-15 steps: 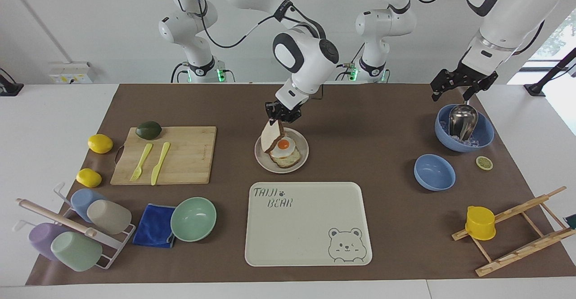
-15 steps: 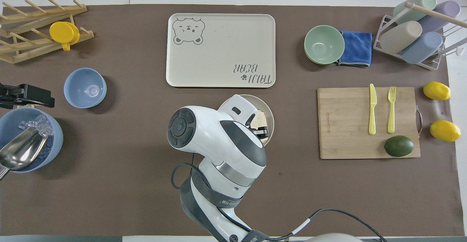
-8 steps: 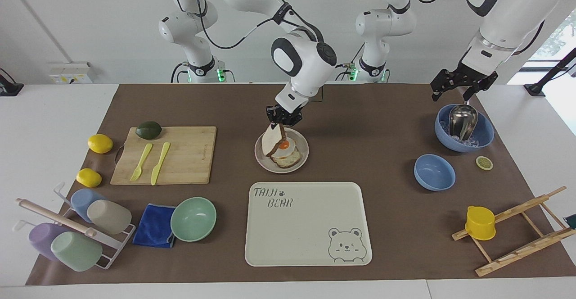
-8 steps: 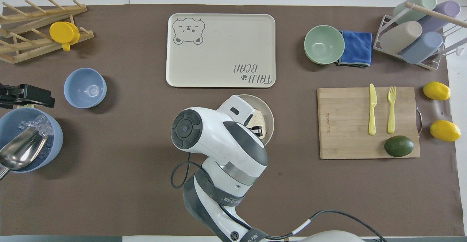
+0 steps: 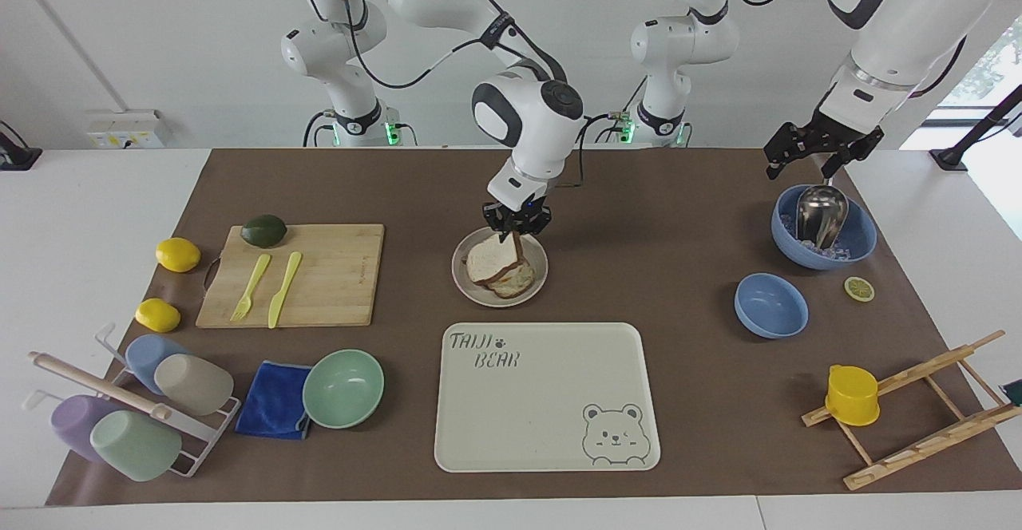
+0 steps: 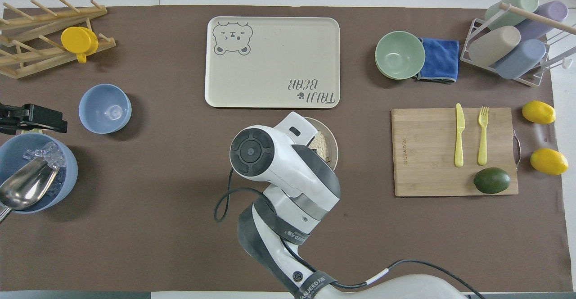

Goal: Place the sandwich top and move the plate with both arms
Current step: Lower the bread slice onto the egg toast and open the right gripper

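i see the bread (image 5: 489, 257) flat on the plate (image 5: 466, 281) at frame centre, right gripper (image 5: 515, 232) at its edge, fingers' state unclear; left gripper (image 5: 822, 149) spread wide, upper right.

Premises: a robotics laboratory staged as a kitchen. Two white robot arms (image 5: 527, 115) stand bolted at a white table (image 5: 96, 195) before a bare white wall. A brown mat (image 5: 687, 219) carries a cutting board (image 5: 319, 274), bowls, a cup rack (image 5: 128, 410) and a tray (image 5: 543, 402).

Wooden cutting board (image 5: 295, 274), matt; shiny metal scoop (image 5: 820, 214); blue cloth (image 5: 274, 400); matt plate (image 5: 538, 286).
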`<action>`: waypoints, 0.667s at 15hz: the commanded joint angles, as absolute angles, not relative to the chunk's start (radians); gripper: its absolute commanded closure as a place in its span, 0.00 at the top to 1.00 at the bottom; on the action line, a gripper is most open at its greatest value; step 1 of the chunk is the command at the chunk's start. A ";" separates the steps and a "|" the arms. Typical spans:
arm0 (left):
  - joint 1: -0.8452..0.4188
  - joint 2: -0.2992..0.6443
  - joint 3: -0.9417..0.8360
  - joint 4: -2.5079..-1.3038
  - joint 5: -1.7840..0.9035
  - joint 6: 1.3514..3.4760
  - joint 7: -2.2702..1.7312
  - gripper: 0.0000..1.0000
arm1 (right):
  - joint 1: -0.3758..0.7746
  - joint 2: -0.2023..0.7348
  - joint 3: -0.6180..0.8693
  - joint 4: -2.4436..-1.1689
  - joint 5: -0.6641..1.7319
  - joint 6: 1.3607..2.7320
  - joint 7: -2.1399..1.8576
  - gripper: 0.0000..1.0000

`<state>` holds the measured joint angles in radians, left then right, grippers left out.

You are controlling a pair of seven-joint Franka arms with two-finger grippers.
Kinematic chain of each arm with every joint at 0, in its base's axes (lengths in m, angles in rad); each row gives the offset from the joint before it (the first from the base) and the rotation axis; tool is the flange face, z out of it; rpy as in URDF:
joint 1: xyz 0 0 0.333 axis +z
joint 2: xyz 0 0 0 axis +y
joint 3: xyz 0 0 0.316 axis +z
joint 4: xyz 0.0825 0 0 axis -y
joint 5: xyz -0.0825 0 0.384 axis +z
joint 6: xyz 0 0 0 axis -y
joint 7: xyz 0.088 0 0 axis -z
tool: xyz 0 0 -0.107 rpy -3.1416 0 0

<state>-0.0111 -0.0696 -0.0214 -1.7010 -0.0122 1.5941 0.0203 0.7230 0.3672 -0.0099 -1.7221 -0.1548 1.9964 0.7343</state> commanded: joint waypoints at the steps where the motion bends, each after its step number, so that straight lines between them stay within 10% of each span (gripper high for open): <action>1: -0.018 -0.094 -0.012 -1.726 0.005 1.603 0.020 1.00 | 0.707 0.360 -0.002 -1.752 -0.117 2.071 0.713 0.51; 7: -0.018 -0.097 -0.012 -1.730 0.005 1.606 0.021 1.00 | 0.719 0.353 -0.003 -1.694 0.017 2.106 0.726 0.66; 10: -0.018 -0.100 -0.012 -1.735 0.005 1.609 0.020 1.00 | 0.646 0.279 -0.006 -1.680 0.017 2.054 0.704 0.93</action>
<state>-0.0108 -0.0696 -0.0206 -1.7010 -0.0122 1.5941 0.0203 0.7109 0.3413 -0.0113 -1.6801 -0.0109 2.0971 0.7347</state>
